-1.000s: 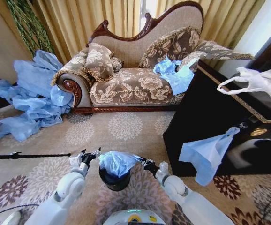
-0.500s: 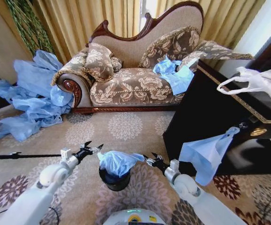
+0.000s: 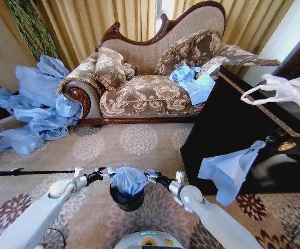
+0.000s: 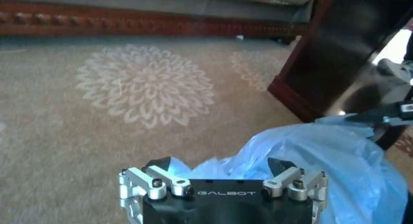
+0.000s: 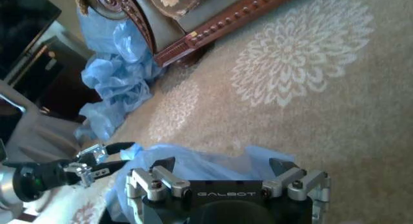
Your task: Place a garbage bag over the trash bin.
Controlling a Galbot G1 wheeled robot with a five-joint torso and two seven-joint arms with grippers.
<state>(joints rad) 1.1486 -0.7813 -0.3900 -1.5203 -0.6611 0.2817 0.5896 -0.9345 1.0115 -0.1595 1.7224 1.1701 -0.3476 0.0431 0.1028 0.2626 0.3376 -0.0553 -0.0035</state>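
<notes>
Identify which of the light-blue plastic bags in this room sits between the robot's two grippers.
The garbage bag bunched on top of the black trash bin; the others lie heaped beside the sofa, on its seat, or hang from the dark cabinet.

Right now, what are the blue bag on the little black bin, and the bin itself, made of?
The garbage bag looks like thin plastic film: light blue, crinkly, slightly shiny, and light seems to show through it. The trash bin looks like smooth black plastic, though painted metal is possible; its side is plain and dark.

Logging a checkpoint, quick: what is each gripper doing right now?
Left gripper: open at the garbage bag.
Right gripper: open at the bag's other side.
</notes>
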